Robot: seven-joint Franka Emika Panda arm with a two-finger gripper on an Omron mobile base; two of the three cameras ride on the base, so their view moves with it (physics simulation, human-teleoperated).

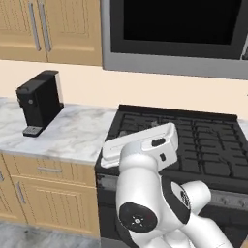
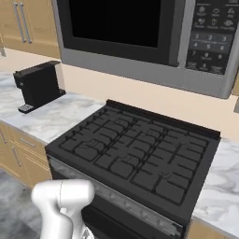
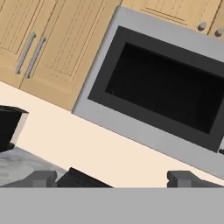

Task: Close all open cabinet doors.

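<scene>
Tan wood cabinet doors [image 3: 48, 48] sit shut and flush, upper left of the microwave [image 3: 162, 87], grey bar handles side by side at the meeting edge; no open door is visible from here. Claw [image 3: 111, 178] spread wide, holding nothing, aimed at the wall between microwave and stove [image 2: 135, 154]. Risk, as I judge it: swinging left to search could clip the coffee machine [image 1: 39, 101] near the bench's back edge, or strike the microwave's lower edge.
</scene>
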